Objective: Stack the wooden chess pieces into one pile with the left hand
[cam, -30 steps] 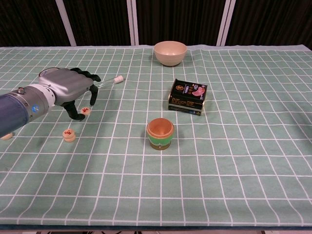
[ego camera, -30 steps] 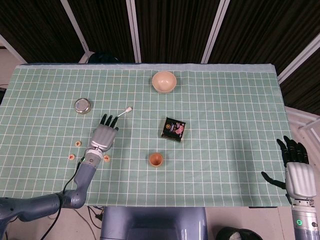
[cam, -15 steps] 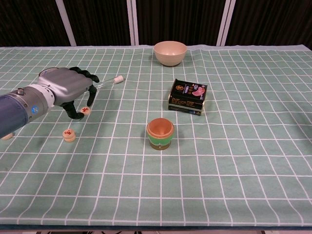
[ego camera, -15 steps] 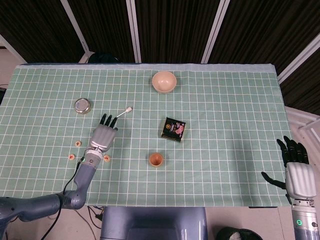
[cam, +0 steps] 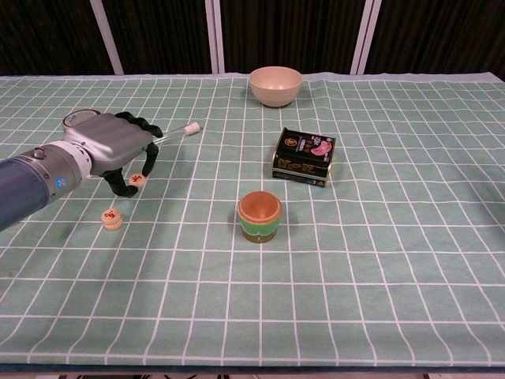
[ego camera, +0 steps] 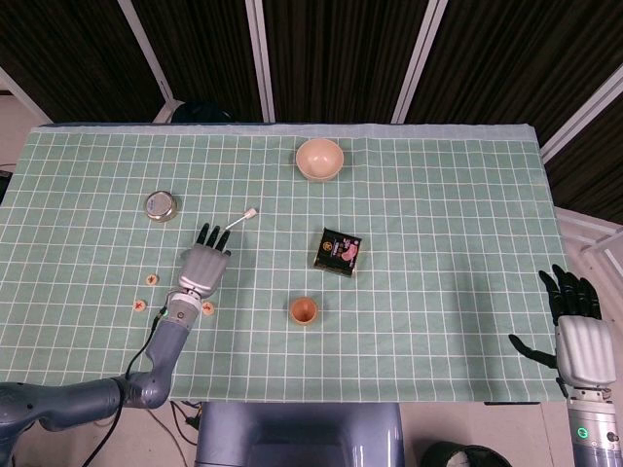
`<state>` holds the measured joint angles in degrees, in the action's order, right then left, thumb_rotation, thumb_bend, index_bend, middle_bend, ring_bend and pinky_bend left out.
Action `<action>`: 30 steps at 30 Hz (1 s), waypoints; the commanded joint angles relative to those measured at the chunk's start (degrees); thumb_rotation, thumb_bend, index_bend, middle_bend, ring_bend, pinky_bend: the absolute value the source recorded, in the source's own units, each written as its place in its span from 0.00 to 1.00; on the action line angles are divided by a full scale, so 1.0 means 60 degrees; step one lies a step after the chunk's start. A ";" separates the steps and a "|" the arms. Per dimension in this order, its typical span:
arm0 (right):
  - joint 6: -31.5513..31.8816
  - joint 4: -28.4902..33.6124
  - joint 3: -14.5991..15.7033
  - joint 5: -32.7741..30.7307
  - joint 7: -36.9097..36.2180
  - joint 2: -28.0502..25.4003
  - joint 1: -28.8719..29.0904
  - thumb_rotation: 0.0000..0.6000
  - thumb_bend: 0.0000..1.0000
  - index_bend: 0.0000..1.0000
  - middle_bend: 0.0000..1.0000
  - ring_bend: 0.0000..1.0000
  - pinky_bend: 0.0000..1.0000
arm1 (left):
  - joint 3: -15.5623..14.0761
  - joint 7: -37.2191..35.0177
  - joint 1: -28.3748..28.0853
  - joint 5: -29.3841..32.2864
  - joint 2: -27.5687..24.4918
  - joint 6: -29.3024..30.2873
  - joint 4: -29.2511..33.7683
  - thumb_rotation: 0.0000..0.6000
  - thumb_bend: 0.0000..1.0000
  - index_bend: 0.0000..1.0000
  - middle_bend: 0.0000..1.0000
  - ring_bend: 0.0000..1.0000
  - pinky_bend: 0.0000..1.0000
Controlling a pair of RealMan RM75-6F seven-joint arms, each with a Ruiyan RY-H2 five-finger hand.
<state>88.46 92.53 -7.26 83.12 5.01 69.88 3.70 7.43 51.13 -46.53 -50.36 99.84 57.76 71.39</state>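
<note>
1. Head view: a counter [ego camera: 438, 321] under a green checked cloth, seen from above.
2. The left hand [ego camera: 201, 268] lies palm down over the cloth, left of centre, fingers pointing away from the robot. From above I cannot tell whether it grips anything.
3. Four small round wooden pieces lie near it: two stacked just beside the wrist, two more [ego camera: 151, 280] and [ego camera: 140, 305] further left, those two apart.
4. A clear tube with a pale stopper lies just past the fingertips. A tin [ego camera: 161, 204] sits beyond on the left, a bowl [ego camera: 319, 159] at the far edge, a packet [ego camera: 337, 249] and a cup [ego camera: 304, 310] near the centre.
5. The right hand [ego camera: 580, 341] hangs off the counter's right end, fingers spread, holding nothing.
6. Chest view: the left hand [cam: 110, 144] arches over the cloth, fingers curled downward, with one piece [cam: 137, 180] between the fingertips and thumb; a firm grip is not clear.
7. Two stacked pieces lie nearer the robot.
</note>
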 commanded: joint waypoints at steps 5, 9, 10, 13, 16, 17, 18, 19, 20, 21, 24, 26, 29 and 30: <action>-0.0005 0.0001 0.0002 -0.0001 -0.0007 0.0001 0.0002 1.00 0.23 0.09 0.01 0.03 0.00 | -0.0012 0.0039 -0.0019 0.0023 -0.0022 0.0036 0.0054 1.00 0.30 0.50 0.08 0.00 0.00; 0.0004 0.0010 -0.0005 -0.0015 -0.0019 -0.0002 -0.0005 1.00 0.23 0.09 0.01 0.02 0.00 | -0.0034 0.0037 -0.0014 0.0035 -0.0048 0.0048 0.0096 1.00 0.31 0.51 0.08 0.00 0.00; 0.0008 0.0010 -0.0006 -0.0013 -0.0022 -0.0003 -0.0005 1.00 0.23 0.09 0.01 0.02 0.00 | -0.0046 0.0032 -0.0004 0.0033 -0.0069 0.0056 0.0118 1.00 0.31 0.51 0.08 0.00 0.00; 0.0016 0.0003 -0.0009 -0.0009 -0.0032 -0.0002 -0.0007 1.00 0.23 0.09 0.01 0.02 0.00 | -0.0050 -0.0007 0.0034 -0.0031 -0.0215 0.0160 0.0337 1.00 0.31 0.51 0.08 0.00 0.00; 0.0005 0.0004 -0.0006 -0.0015 -0.0035 0.0000 -0.0005 1.00 0.23 0.09 0.01 0.02 0.00 | -0.0050 -0.0086 0.0108 -0.0221 -0.0517 0.0391 0.0832 1.00 0.31 0.51 0.09 0.00 0.00; 0.0002 0.0002 -0.0004 -0.0012 -0.0032 0.0003 -0.0003 1.00 0.23 0.09 0.01 0.03 0.00 | -0.0057 -0.0112 0.0146 -0.0319 -0.0672 0.0503 0.1085 1.00 0.31 0.51 0.09 0.00 0.00; 0.0002 0.0000 -0.0003 -0.0011 -0.0032 0.0005 -0.0003 1.00 0.23 0.09 0.01 0.02 0.00 | -0.0077 -0.0137 0.0196 -0.0403 -0.0836 0.0607 0.1351 1.00 0.31 0.51 0.09 0.00 0.00; 0.0001 0.0001 -0.0003 -0.0010 -0.0031 0.0006 -0.0002 1.00 0.23 0.09 0.01 0.03 0.00 | -0.0108 -0.0148 0.0248 -0.0483 -0.1001 0.0704 0.1611 1.00 0.31 0.51 0.09 0.00 0.00; 0.0007 0.0002 -0.0004 -0.0007 -0.0029 0.0005 -0.0003 1.00 0.23 0.09 0.01 0.03 0.00 | -0.0161 -0.0142 0.0305 -0.0592 -0.1208 0.0807 0.1905 1.00 0.31 0.51 0.09 0.00 0.00; 0.0013 0.0002 -0.0006 -0.0006 -0.0029 0.0005 -0.0004 1.00 0.23 0.09 0.01 0.03 0.00 | -0.0216 -0.0139 0.0368 -0.0682 -0.1416 0.0904 0.2191 1.00 0.31 0.51 0.09 0.00 0.00; 0.0017 0.0010 -0.0004 -0.0004 -0.0028 0.0005 -0.0007 1.00 0.23 0.09 0.01 0.02 0.00 | -0.0392 -0.0267 0.0619 -0.1000 -0.1979 0.1246 0.2982 1.00 0.31 0.51 0.09 0.00 0.00; 0.0018 0.0014 0.0003 0.0009 -0.0011 0.0012 -0.0005 1.00 0.23 0.09 0.01 0.02 0.00 | -0.0547 -0.0413 0.0796 -0.1212 -0.2294 0.1403 0.3390 1.00 0.31 0.51 0.09 0.00 0.00; 0.0025 0.0021 0.0010 0.0029 0.0013 0.0022 -0.0002 1.00 0.23 0.09 0.01 0.03 0.00 | -0.0793 -0.0650 0.1017 -0.1501 -0.2628 0.1504 0.3772 1.00 0.31 0.51 0.09 0.00 0.00; 0.0026 0.0022 0.0011 0.0030 0.0019 0.0025 -0.0001 1.00 0.23 0.09 0.01 0.03 0.00 | -0.0872 -0.0709 0.1071 -0.1589 -0.2703 0.1510 0.3844 1.00 0.31 0.51 0.09 0.00 0.00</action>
<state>88.61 92.66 -7.20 83.29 5.11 70.02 3.69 3.22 47.81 -41.05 -58.79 84.62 66.21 93.38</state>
